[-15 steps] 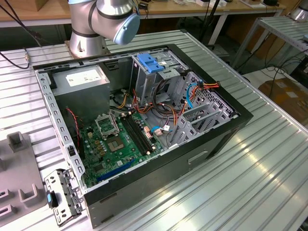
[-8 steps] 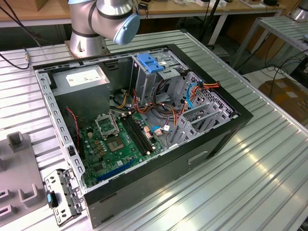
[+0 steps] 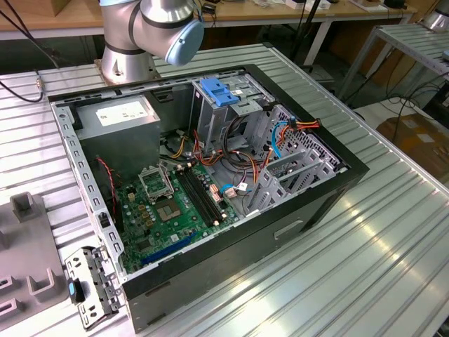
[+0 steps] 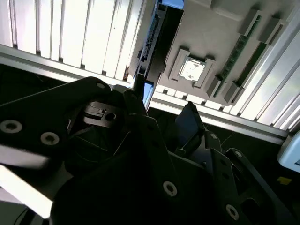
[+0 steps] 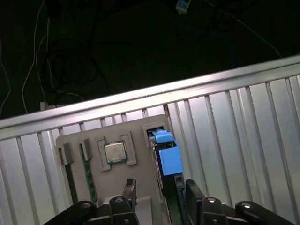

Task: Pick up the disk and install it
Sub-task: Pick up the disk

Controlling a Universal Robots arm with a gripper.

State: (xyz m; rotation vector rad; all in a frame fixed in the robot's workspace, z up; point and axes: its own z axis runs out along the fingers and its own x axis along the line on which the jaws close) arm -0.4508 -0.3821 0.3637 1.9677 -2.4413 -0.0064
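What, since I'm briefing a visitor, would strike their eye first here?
The opened computer case sits mid-table in the exterior view, its green motherboard bare. In the first wrist view, the blue-railed disk stands on edge in a grey holder, the open tool close by it.

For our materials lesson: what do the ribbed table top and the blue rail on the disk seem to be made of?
Table top: probably bare aluminium, brushed; ribbed profile with bright streaky reflections.
Disk's blue rail: likely moulded plastic; even colour, soft sheen.
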